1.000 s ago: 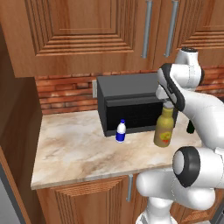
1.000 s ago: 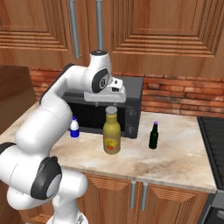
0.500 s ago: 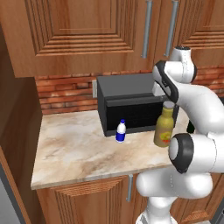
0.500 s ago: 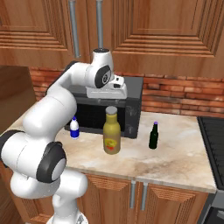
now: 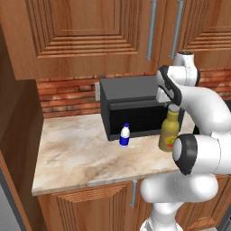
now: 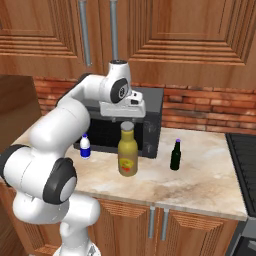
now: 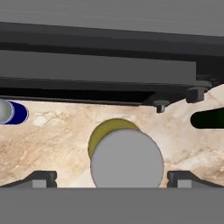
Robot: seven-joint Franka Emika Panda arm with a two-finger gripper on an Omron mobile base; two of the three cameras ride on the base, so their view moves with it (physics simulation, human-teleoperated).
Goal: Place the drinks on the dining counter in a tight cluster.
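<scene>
grey cap up, the tall olive-yellow bottle [image 6: 128, 156] stands upright directly beneath the claw [image 6: 127, 119], its long axis vertical and in line with the claw's approach. the claw hangs released, jaws spread wide to either side of the cap [image 7: 127, 158], gripping nothing. to do this step well, it should descend straight down, keep the cap centred between the fingertips [image 7: 40, 178], and clench on the neck without tipping it. the white-and-blue bottle [image 6: 85, 146] and dark bottle [image 6: 175, 155] flank it on the table [image 6: 200, 175], well apart.
</scene>
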